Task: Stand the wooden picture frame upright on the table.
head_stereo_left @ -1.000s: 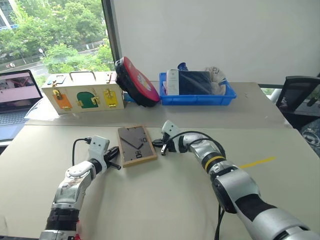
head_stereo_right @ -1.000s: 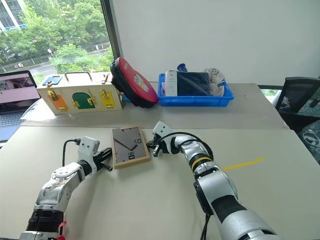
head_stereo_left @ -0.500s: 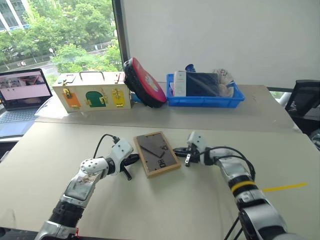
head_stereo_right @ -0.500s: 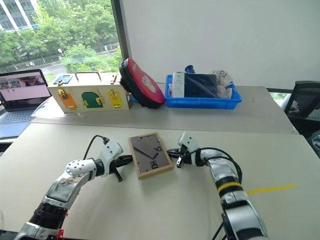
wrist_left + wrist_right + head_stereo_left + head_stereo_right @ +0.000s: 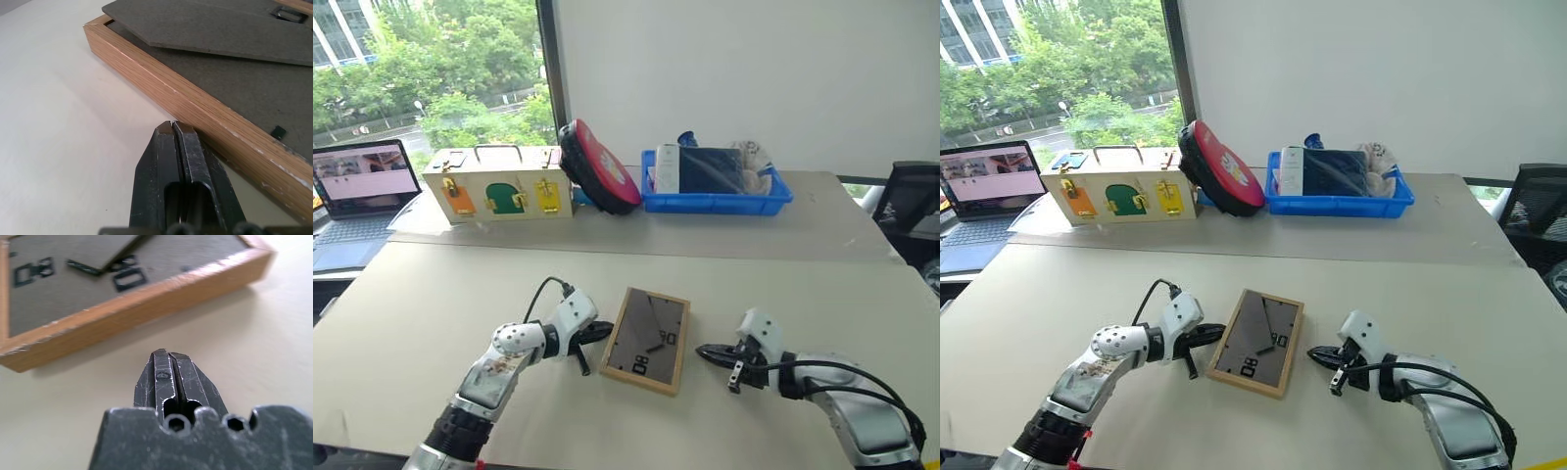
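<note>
Left gripper (image 5: 600, 333), fingers pressed together, sits just beside the long left edge of the small light-wood picture frame (image 5: 647, 340). It lies face-down on the beige counter (image 5: 440, 294), long axis tilted. Right gripper (image 5: 703, 351), likewise closed, is near its right edge, bare counter all round.

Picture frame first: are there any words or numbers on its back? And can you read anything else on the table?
Wooden picture frame, grey back: dark marks shaped like "80", possibly metal hangers rather than printed digits; I cannot tell.
White box in the blue bin: print too small to read.
Laptop screen: too small to read.
Nothing else bears readable text.
</note>
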Action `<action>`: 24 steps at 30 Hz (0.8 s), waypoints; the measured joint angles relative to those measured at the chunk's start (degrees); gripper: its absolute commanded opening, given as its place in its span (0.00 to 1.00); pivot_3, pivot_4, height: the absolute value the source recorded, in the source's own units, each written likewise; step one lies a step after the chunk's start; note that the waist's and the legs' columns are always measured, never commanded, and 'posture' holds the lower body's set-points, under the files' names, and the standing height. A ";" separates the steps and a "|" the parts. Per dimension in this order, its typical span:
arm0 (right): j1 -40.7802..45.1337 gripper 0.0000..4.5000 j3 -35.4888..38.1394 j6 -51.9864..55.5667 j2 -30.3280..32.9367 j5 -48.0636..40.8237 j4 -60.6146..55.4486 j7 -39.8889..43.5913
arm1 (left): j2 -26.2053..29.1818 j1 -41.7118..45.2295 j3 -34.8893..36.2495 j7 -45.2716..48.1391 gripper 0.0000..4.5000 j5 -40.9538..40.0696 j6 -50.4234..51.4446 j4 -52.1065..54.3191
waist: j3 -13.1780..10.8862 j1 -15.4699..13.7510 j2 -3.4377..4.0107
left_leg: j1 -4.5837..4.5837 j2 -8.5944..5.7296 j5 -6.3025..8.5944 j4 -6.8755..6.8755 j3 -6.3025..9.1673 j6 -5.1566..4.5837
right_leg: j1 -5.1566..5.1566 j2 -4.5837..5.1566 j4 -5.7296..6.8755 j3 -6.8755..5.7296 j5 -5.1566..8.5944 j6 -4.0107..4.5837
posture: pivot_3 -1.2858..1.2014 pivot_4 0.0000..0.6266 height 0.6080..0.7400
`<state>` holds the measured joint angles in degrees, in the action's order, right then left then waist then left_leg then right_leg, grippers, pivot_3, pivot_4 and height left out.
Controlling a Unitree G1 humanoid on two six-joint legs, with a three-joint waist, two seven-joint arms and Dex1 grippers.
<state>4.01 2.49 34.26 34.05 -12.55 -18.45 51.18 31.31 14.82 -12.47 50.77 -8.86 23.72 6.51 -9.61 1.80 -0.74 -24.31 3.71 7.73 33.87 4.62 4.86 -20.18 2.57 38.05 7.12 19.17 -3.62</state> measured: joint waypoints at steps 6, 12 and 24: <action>6.54 0.00 0.12 -4.72 3.14 1.23 12.15 -0.88 | 12.03 -4.49 2.43 7.14 0.02 -0.64 -5.36 1.99 | 0.23 2.85 -0.15 | 0.44 0.16 0.12 -0.24 -0.09 -0.19 | 0.13 -0.11 0.04 0.09 0.15 0.17 | 0.52 0.24 0.96; 13.84 0.00 -4.44 -10.66 0.94 3.04 21.46 0.90 | 10.95 -5.48 4.25 6.82 0.02 -2.21 -4.31 1.15 | 0.27 4.18 -0.10 | 0.62 0.19 0.12 -0.17 -0.12 -0.22 | 0.24 -0.15 0.09 0.18 0.20 0.12 | 0.52 0.24 0.96; 27.15 0.00 -12.45 -21.16 -8.14 8.04 37.71 2.49 | 7.82 -8.23 2.56 1.96 0.02 -0.33 0.25 8.24 | 0.51 2.24 -0.25 | 0.63 0.14 0.18 -0.06 -0.12 -0.25 | 0.46 -0.12 -0.04 0.16 0.15 0.10 | 0.52 0.24 0.96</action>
<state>31.16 -9.96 13.10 25.92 -4.51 19.26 53.67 39.13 6.58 -9.91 52.73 -9.19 23.97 14.75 -9.10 4.03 -1.00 -23.68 3.85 7.91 33.81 4.51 4.62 -19.72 2.45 38.01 7.28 19.31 -3.52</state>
